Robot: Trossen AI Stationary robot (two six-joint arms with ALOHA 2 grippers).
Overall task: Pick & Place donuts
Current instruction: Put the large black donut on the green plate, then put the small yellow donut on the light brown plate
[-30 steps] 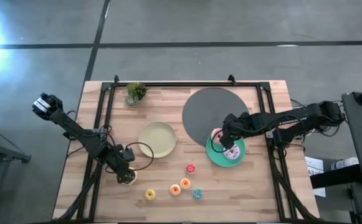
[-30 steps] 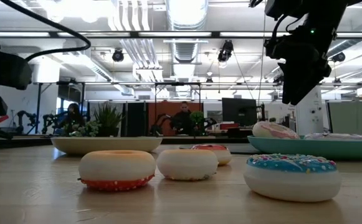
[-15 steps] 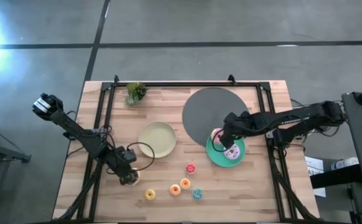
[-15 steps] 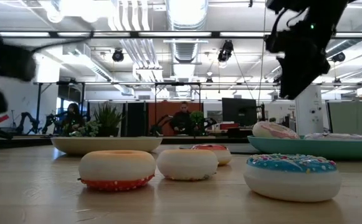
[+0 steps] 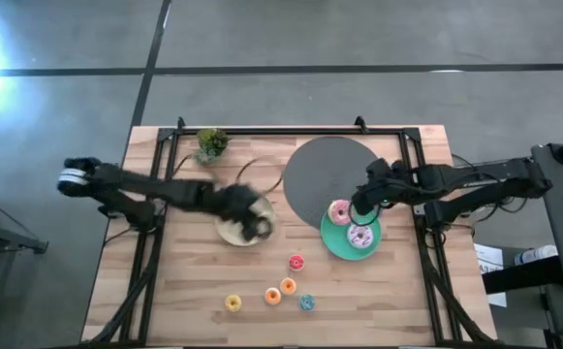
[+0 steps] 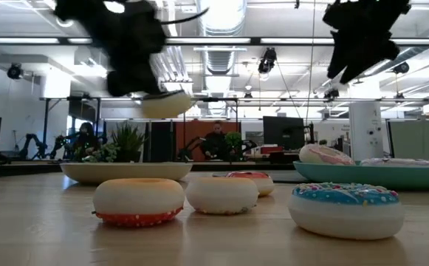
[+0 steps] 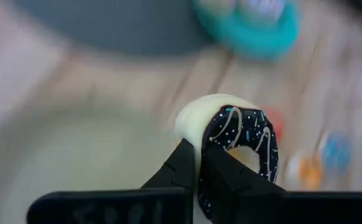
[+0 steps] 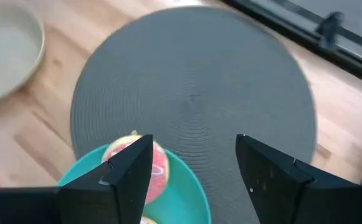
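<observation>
— The fingers first: how do they stand?

— The left gripper (image 7: 196, 163) has its two dark fingers pinched on the chocolate-brown glazed toy donut (image 7: 243, 140), a cream ring with white and blue sprinkles on its dark icing. The right gripper (image 8: 193, 163) has its fingers spread wide with nothing between them.

— What differs from a second ago?

— The left arm has swung from the table's near-left part, where it was down at the wood, across to the round cream plate (image 5: 231, 231); its gripper now hangs over that plate's right rim with the brown donut lifted clear of the table (image 6: 166, 103). The right gripper has risen off the round teal plate (image 5: 333, 242) and drawn back toward the flat round grey woven mat (image 5: 322, 173).

— And the rest of the donuts?

— The pink-iced donut (image 5: 340, 211) and the lilac sprinkled donut (image 5: 361, 236) lie side by side on the teal plate. The five minis lie on the bare planks near the front edge: red (image 5: 297, 262), two orange (image 5: 281, 292), yellow (image 5: 234, 302), blue (image 5: 306, 302).

— Open room?

— The slatted wooden table (image 5: 155, 310) is bare along its left side and front corners. The cream plate's shallow bowl is unoccupied, and a small green potted plant (image 5: 210, 143) stands well apart at the far edge.
</observation>
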